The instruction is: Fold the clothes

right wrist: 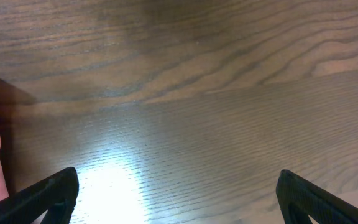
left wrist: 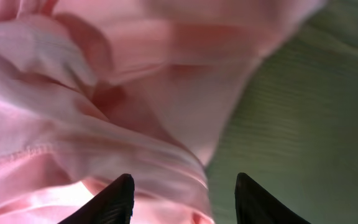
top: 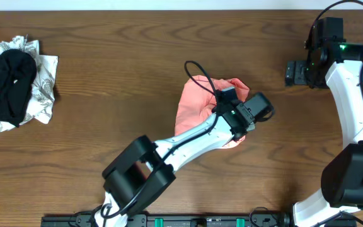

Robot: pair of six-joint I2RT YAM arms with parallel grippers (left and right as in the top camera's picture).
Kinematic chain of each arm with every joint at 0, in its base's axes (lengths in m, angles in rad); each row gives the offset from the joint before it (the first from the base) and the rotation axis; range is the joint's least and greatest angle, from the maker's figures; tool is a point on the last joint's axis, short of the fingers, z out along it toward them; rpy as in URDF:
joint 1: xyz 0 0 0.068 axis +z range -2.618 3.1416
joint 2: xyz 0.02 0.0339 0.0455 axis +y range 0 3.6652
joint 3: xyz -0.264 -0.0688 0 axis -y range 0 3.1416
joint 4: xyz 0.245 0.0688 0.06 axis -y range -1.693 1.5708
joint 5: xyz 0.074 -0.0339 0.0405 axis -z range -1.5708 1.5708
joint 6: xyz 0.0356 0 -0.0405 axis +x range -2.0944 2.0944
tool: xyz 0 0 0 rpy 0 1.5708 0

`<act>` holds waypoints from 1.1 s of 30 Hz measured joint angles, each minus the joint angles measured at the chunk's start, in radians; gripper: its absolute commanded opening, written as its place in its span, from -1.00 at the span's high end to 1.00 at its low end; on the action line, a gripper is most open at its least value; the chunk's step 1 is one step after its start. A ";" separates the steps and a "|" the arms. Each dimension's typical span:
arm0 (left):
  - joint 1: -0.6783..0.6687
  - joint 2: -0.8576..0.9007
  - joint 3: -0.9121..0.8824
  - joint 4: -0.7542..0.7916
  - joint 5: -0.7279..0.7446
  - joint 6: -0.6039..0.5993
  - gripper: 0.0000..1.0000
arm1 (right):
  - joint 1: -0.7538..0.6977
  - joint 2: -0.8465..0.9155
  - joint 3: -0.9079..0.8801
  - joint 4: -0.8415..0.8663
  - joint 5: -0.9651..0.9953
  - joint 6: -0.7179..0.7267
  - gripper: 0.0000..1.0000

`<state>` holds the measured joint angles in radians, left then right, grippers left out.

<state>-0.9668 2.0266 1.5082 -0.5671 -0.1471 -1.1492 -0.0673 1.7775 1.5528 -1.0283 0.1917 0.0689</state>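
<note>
Left gripper state: the left gripper (left wrist: 184, 180) has its jaws partly apart. A fold of pink cloth lies in the gap against one finger, and bare wood shows beside the other, so it reads as not pinching anything.
Right gripper state: the right gripper (right wrist: 176, 186) is spread wide over bare table (top: 106, 50) and holds nothing.
Where the T-shirt lies: the T-shirt (top: 197, 104) sits bunched on the wood directly under and ahead of the left fingers. From the right gripper it is well off to one side and shows only as a pink sliver at the edge of that wrist view.
Nearer arm: the left, by far, since it hangs over the bundle itself. The right is parked well apart.
Long axis: from above the bundle is longer than it is wide, and its length runs roughly along the left forearm's line of reach.
Edge relative to left fingers: a stitched hem crosses in front of the fingers, and the cloth's border falls between them.
Look of the T-shirt: salmon pink and soft, heaped in overlapping folds rather than spread flat. No lettering shows.
Judged step: the fold seems barely begun, and the next grasp likely turns on that hem edge.
Elsewhere: a pile of dark and patterned cloth (top: 11, 82) lies far beyond the left arm's elbow side.
</note>
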 measured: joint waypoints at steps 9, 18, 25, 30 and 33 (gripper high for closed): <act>0.020 0.044 0.000 -0.002 0.006 -0.062 -0.04 | 0.000 0.000 0.000 0.000 0.000 0.000 -0.98; 0.021 0.044 0.000 -0.055 0.010 -0.082 0.88 | 0.000 0.000 0.000 0.000 0.000 0.000 -0.99; 0.021 -0.004 0.000 -0.117 0.013 -0.029 0.88 | 0.000 0.000 0.000 0.000 0.000 0.000 -0.99; 0.021 -0.099 0.000 -0.192 0.013 0.022 0.88 | 0.000 0.000 0.000 0.000 0.000 0.000 -0.99; 0.021 -0.121 0.000 -0.259 0.013 0.041 0.88 | 0.000 0.000 0.000 0.000 0.000 0.000 -0.99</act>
<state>-0.9463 1.9053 1.5085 -0.8257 -0.1341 -1.1084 -0.0673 1.7775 1.5528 -1.0279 0.1917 0.0689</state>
